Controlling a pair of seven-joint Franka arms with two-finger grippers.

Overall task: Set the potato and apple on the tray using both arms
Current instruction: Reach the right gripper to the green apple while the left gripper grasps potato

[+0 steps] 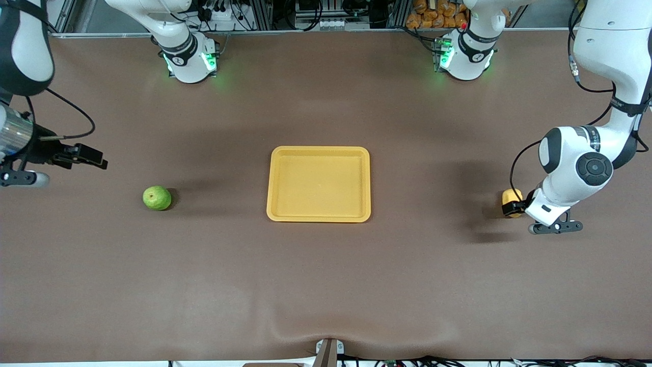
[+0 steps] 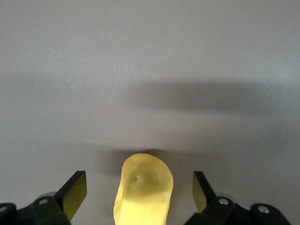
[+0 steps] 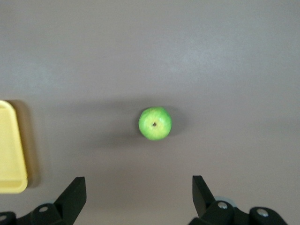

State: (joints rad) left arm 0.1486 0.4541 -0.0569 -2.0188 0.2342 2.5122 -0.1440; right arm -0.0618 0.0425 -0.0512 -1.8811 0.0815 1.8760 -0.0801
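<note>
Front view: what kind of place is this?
Likely a robotics lab bench: two fixed arms on green-lit bases at a brown-covered table, with cabling and framing along its edge, and a tray, apple and potato as props.

tray [image 1: 318,216]: smooth yellow plastic; table [image 1: 326,285]: matt brown cloth

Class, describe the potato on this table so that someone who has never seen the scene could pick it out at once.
Start at the yellow tray in the middle of the brown table, then go toward the left arm's end. There the left gripper is low, its open fingers either side of the potato. It is an oblong yellow lump, unlike the round green apple toward the right arm's end.
</note>
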